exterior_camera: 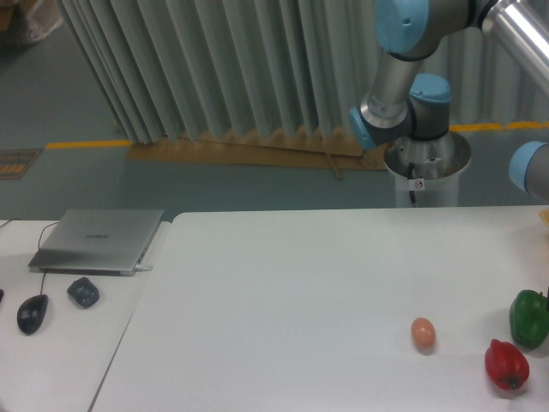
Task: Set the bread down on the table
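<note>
The wide white table [283, 292] fills the lower part of the camera view. The bread is out of view. Only the arm's grey and blue joints [403, 94] show, rising behind the table's far right edge, and a further blue joint [530, 167] sits at the right border. The gripper itself lies beyond the right edge of the frame.
An egg [423, 333], a red pepper [506, 364] and a green pepper [530, 318] lie at the table's front right. On the adjoining desk at left are a closed laptop [99, 240], a mouse [33, 312] and a small dark object [83, 292].
</note>
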Motion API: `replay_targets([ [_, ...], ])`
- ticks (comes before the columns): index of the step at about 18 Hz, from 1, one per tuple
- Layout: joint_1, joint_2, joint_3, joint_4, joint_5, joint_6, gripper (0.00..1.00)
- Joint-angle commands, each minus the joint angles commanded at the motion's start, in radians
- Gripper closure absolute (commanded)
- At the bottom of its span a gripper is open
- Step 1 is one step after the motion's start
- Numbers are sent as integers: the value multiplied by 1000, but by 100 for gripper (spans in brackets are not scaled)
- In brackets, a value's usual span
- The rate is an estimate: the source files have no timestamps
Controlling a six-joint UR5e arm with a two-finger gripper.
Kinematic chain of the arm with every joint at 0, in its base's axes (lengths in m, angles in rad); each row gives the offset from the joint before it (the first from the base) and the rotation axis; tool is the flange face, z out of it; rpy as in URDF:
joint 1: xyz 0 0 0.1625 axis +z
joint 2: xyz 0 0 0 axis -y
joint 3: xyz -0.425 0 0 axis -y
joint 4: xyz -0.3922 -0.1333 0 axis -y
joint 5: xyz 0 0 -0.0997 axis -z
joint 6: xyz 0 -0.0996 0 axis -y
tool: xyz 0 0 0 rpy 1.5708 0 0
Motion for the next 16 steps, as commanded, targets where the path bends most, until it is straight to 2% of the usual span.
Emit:
replay_targets([
  [3,-20,46,-64,-22,49,0,0],
  [4,-44,78,-87,-23,66,0,0],
  [10,-51,130,-153,-23,51,2,0],
  [12,-54,153,-157,-25,45,2,0],
  [16,-51,164,-163,-34,8,0,0],
])
